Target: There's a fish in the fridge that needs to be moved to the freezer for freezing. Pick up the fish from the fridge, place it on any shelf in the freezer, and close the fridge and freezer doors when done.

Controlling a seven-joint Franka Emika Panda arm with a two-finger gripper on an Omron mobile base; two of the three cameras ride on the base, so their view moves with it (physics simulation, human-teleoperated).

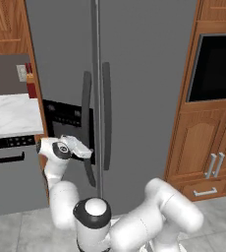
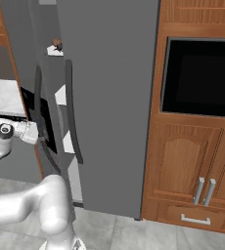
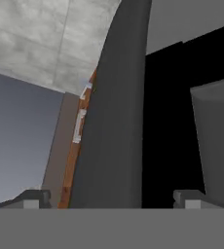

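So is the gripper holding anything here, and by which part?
Nothing is held: the gripper has its jaws open either side of the freezer door's handle, not closed on it.

We see a black built-in oven (image 1: pixel 217 66) in wooden cabinets (image 2: pixel 197 171), a marble counter (image 1: pixel 9 114), and a grey tiled floor (image 1: pixel 218 211).

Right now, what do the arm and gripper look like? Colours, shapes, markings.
The arm is glossy white, built of fat rounded links, with dark grey-black joint caps. The gripper is a boxy white hand, its wrist joint showing a dark ring with a pale centre; its two small dark finger tips are squared. No cables or markings visible.
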